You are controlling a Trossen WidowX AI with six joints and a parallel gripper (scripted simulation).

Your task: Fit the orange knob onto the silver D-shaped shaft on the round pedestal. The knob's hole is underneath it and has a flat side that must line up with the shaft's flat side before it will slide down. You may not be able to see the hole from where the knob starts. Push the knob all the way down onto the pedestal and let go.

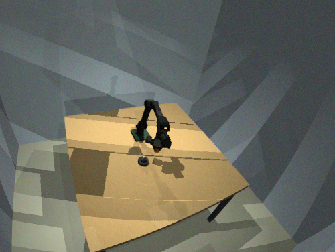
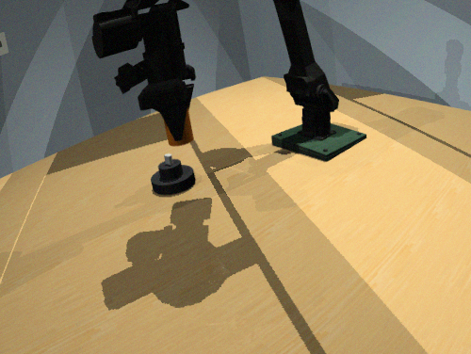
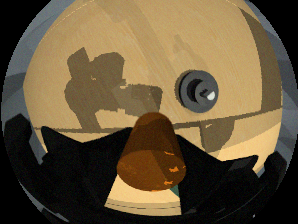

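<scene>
The orange knob (image 1: 157,150) (image 2: 187,133) (image 3: 150,150) is held clear of the table. My gripper (image 2: 178,136) (image 3: 153,135) is shut on it, one finger on each side. The knob's hole is hidden underneath. The black round pedestal (image 1: 143,162) (image 2: 172,185) (image 3: 192,102) stands on the table with a stepped hub. The silver shaft (image 2: 168,159) (image 3: 210,95) points up from it, with nothing on it. In the exterior view the knob hangs above and beyond the shaft, slightly right. In the wrist view the pedestal is up and to the right of the knob, apart from it.
The arm's green base plate (image 1: 135,135) (image 2: 349,141) is on the wooden table (image 1: 134,214) (image 2: 377,226) (image 3: 150,30), behind the pedestal in the top view. Dark shadows of the arm and bands of shade lie across the table top.
</scene>
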